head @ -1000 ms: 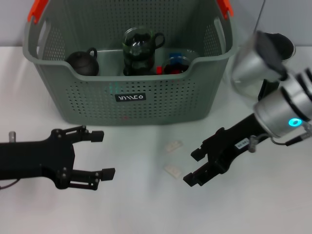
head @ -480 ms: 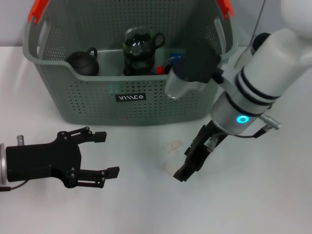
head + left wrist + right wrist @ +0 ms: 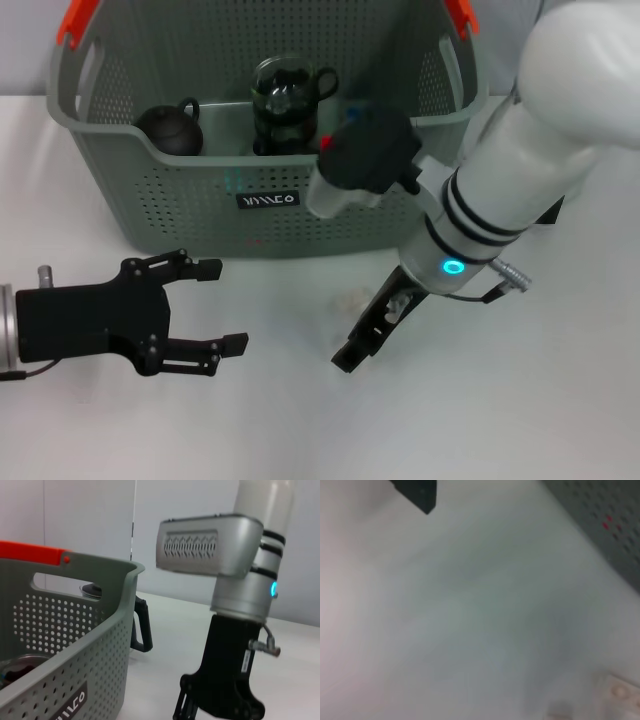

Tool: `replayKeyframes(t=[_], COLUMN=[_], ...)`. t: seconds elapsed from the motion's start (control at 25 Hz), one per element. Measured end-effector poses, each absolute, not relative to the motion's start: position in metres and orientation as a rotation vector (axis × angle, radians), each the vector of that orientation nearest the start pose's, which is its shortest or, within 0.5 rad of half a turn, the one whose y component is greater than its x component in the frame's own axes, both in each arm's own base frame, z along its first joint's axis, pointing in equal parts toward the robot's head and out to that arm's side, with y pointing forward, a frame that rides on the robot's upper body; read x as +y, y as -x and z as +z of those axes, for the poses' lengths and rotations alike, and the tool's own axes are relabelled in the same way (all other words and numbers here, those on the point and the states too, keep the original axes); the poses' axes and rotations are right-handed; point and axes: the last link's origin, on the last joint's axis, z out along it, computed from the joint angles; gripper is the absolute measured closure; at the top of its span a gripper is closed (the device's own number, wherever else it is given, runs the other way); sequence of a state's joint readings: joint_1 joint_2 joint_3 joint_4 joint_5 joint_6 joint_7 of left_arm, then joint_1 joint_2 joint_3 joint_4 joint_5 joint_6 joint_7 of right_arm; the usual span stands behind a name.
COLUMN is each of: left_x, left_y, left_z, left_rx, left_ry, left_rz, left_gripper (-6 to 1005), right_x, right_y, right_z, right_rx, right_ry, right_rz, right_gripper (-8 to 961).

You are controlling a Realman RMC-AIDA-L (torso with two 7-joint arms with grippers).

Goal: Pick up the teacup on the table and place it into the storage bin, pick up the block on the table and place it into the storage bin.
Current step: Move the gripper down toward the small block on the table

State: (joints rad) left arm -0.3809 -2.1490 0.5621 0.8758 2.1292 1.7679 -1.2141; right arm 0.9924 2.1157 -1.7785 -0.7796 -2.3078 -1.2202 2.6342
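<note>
Descending on small pale block pieces (image 3: 353,298) near worktop middle, before grey-green perforated plastic storage bin (image 3: 300,215): right end effector (image 3: 355,352) finger spread unclear; centre over bare worktop beside them. Left end effector (image 3: 205,308) open, empty, idle.

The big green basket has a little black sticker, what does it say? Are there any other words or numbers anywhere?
White letters on the black label on the storage bin: too blurry to read for sure.
Small white tag on the right arm above its claw: too small to read.
No other words or numbers visible.
</note>
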Motion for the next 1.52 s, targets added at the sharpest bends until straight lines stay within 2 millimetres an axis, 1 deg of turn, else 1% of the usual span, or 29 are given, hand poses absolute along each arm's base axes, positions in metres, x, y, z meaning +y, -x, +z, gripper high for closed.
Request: replayKeyframes(t=[0.2,0.32,0.52,0.96,1.16,1.28,1.52], left_x=[0.277,0.278,0.280,0.281,0.281,0.281,0.281], left_y=[0.285,0.285,0.285,0.288,0.289,0.289,0.289], left_z=[0.016,0.014,0.014,0.009,0.009,0.009,0.009], left_rx=[-0.403,-0.410,-0.413,-0.443,-0.448,-0.448,-0.448], left_ry=[2.757,2.758,2.753,2.747,2.743,2.743,2.741], left_rz=[-0.642,-0.650,-0.646,-0.651,-0.648,-0.649,-0.650], left_gripper=[49,49,49,50,50,50,50], right_x=[0.356,0.355,0.356,0.355,0.355,0.354,0.353], right_y=[-0.127,-0.128,-0.131,-0.133,-0.133,-0.133,-0.134], right_z=[-0.136,-0.137,-0.138,-0.142,-0.144,-0.145,-0.146], right_rx=[0.723,0.716,0.715,0.671,0.650,0.645,0.624], right_ry=[2.824,2.822,2.814,2.810,2.807,2.807,2.809], right_rz=[-0.638,-0.641,-0.648,-0.659,-0.674,-0.677,-0.697], right_gripper=[211,210,238,385,436,434,574])
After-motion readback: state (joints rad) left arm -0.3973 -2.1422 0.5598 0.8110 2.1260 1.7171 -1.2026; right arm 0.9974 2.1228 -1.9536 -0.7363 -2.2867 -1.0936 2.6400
